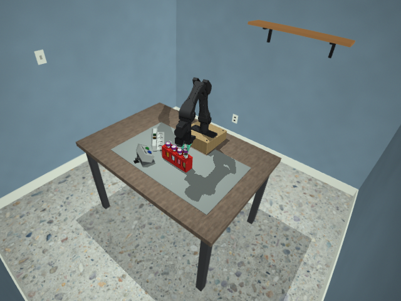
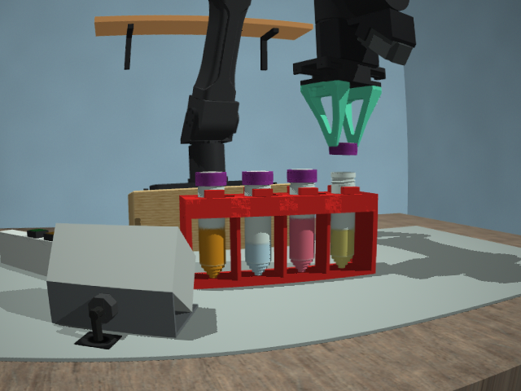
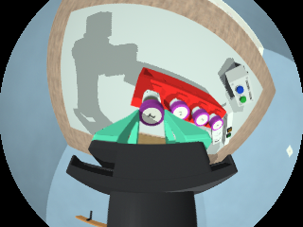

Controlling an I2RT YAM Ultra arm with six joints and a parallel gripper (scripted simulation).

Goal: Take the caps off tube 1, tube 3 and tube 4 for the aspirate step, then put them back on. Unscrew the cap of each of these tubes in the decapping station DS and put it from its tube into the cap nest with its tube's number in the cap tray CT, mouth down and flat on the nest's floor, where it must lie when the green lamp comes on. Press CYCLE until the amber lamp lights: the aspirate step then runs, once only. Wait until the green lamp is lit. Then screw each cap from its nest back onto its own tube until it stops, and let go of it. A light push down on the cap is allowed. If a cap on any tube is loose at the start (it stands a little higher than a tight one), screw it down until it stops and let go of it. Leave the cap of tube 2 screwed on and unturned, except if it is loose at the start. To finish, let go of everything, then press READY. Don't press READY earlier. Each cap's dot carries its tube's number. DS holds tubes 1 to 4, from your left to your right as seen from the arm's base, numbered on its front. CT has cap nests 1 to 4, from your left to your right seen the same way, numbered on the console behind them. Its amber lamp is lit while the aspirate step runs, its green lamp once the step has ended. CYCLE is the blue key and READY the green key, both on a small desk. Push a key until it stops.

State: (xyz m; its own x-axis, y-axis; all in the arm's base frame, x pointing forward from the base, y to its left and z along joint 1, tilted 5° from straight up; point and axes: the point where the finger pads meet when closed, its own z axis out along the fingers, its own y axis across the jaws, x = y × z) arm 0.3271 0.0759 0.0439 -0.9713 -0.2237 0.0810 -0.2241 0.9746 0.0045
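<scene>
The red decapping station (image 2: 278, 235) holds four tubes. My gripper (image 2: 343, 142) is shut on a purple cap (image 2: 343, 148) and holds it a short way above the tube at the right end (image 2: 343, 181) in the exterior view. That tube stands open, its white thread bare. The other three tubes wear purple caps (image 2: 210, 178) (image 2: 257, 177) (image 2: 301, 174). The wrist view shows the held cap (image 3: 151, 112) between my green fingers, with the station (image 3: 177, 97) below it. The cap tray (image 1: 157, 138) lies behind the key desk (image 1: 145, 153).
The grey key desk (image 2: 117, 278) stands left of the station, with its blue and green keys visible in the wrist view (image 3: 239, 91). A wooden box (image 1: 207, 137) under the arm's base is behind the station. A grey mat covers the table's middle.
</scene>
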